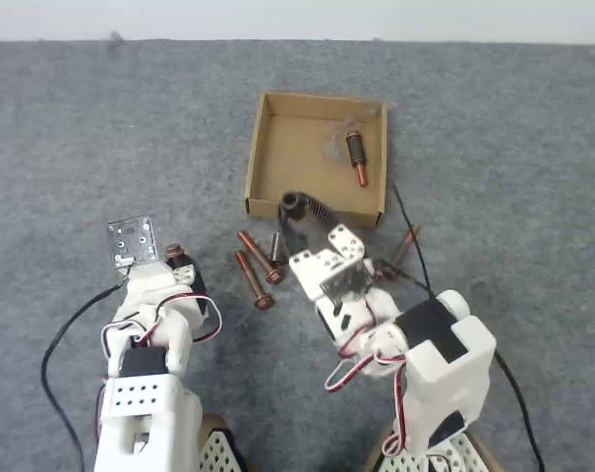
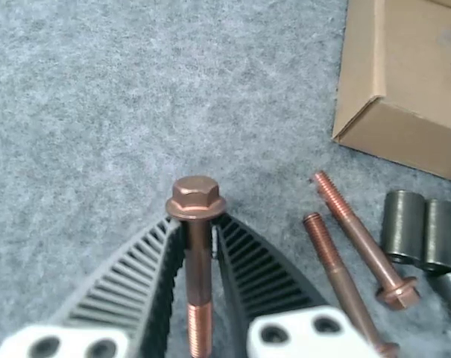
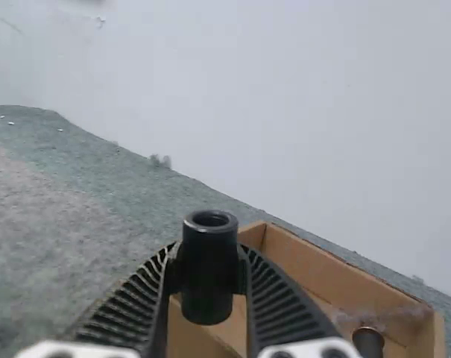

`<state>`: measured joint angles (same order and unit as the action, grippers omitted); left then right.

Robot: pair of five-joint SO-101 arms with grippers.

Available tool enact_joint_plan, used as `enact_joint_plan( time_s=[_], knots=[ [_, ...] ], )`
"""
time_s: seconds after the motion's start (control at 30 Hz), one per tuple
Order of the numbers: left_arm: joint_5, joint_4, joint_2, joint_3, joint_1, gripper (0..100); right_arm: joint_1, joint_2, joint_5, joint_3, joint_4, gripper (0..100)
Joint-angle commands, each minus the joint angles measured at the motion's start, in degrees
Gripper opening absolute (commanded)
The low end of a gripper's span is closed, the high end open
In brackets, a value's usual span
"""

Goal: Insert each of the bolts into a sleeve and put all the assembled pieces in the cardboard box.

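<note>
The left gripper [image 2: 197,224] clamps a copper hex-head bolt [image 2: 197,200], the right gripper [image 3: 208,255] a dark metal sleeve [image 3: 209,224] beside the brown cardboard box [image 1: 254,157]; misaligned axes could jam insertion.

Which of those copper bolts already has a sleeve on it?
The bolt lying inside the cardboard box: a dark sleeve sits around its shank. The loose bolts on the carpet are bare.

Bolt [image 2: 197,257] copper, sleeve [image 3: 209,272] black, cardboard box [image 1: 307,147] brown, bench [image 1: 100,138] grey & speckled, left end effector [image 2: 198,226] & right end effector [image 3: 209,252] black w/ ribs.
</note>
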<state>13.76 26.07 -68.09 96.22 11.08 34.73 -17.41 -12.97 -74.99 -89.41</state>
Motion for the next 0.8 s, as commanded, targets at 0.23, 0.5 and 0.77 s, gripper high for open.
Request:
enact_joint_plan(
  time_s=[0.23,0.5,0.77],
  knots=[
    [0.26,-2.11,-2.2,-0.75,-0.44,1,0.84,0.75,-0.53,-11.78,-10.86,0.6],
    [0.26,-2.02,-2.2,-0.66,-0.44,1,0.84,0.84,1.93,-17.67,-11.38,0.6],
    [0.26,-2.2,-2.29,-0.92,-0.35,1,0.92,0.84,3.25,-18.2,-11.38,0.6]
  ],
)
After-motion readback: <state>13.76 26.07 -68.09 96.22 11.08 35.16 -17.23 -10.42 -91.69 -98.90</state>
